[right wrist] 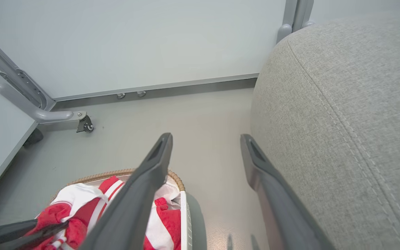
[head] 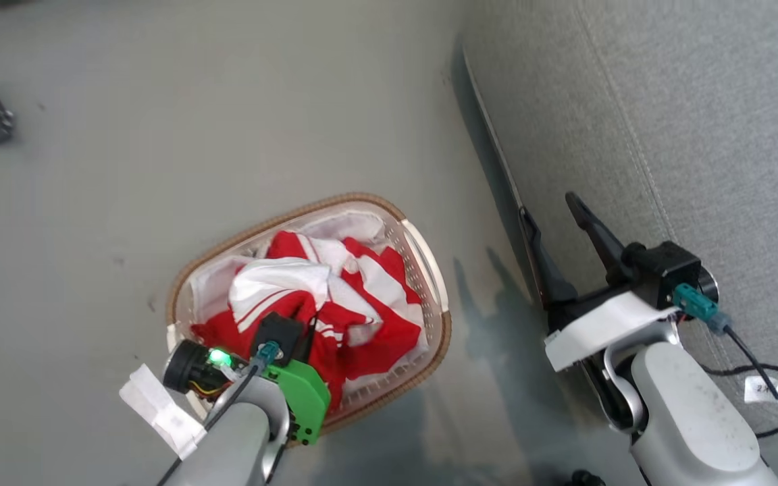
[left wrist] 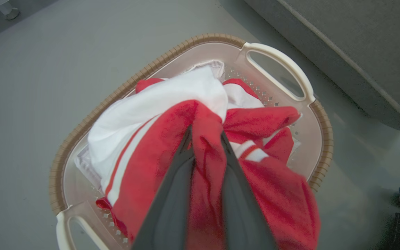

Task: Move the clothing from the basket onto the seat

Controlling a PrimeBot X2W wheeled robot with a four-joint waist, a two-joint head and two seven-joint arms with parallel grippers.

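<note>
Here, main risk: the left end effector [left wrist: 205, 128] pinches only one narrow red fold of the clothing [left wrist: 141, 111], so I judge that the fold may slip out when the arm lifts.
Second risk: the garments lie tangled together in the basket [left wrist: 172, 52]. A lift could drag a second piece over the rim and drop it on the floor [head: 159, 135].
Third risk: the basket looks light, and fabric that catches on its perforated wall could tip it or pull it along.
Left arm pose: it reaches down and forward into the near side of the basket, with the fingers almost together, clenched on the red fold.
Right arm pose: it is held to the right, just beside the left edge of the seat [head: 666, 135]. The right end effector [head: 548, 206] is released, fingers spread wide, grasping nothing.
Clothing place: all of it is inside the basket, which stands on the floor, left of the seat and apart from it.
Task state: no garment is on the part of the seat that shows.
</note>
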